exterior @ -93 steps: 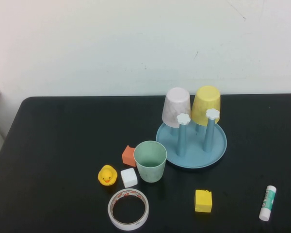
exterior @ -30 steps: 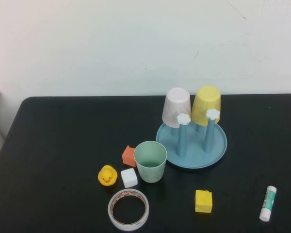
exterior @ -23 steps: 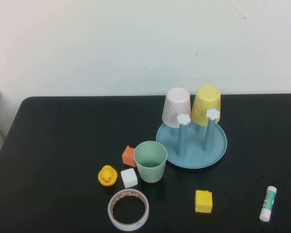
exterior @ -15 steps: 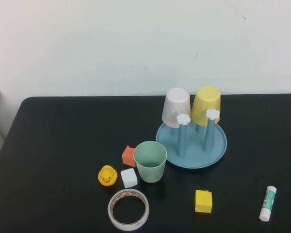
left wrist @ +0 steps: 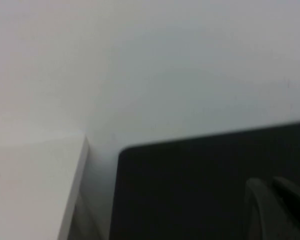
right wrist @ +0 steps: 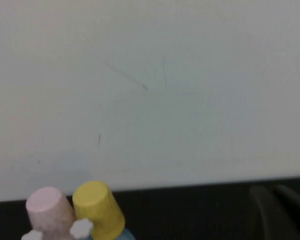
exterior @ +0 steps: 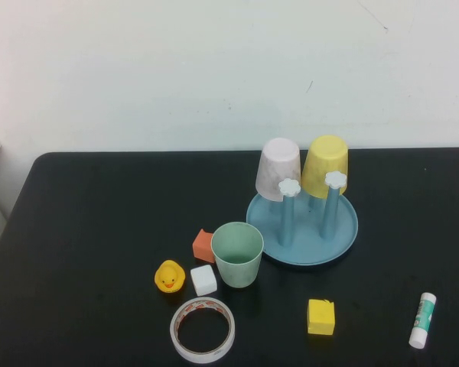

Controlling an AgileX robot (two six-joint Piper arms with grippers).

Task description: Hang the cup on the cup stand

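The mint-green cup [exterior: 237, 254] stands upright, mouth up, on the black table just left of the cup stand [exterior: 344, 229]. The stand is a light-blue dish with two bare front posts with white flower caps [exterior: 289, 187]. A pinkish-white cup [exterior: 280, 168] and a yellow cup [exterior: 326, 166] hang upside down on its back posts; both also show in the right wrist view [right wrist: 47, 207] [right wrist: 97, 207]. Neither arm shows in the high view. My left gripper [left wrist: 270, 182] is shut and empty, raised and facing the table's far left corner. My right gripper [right wrist: 271, 190] is shut and empty, well away from the stand.
An orange block [exterior: 203, 245], a white cube [exterior: 203, 280], a yellow duck [exterior: 169, 276] and a tape roll [exterior: 203, 329] lie left of and in front of the cup. A yellow block [exterior: 320, 316] and a glue stick [exterior: 422, 319] lie front right.
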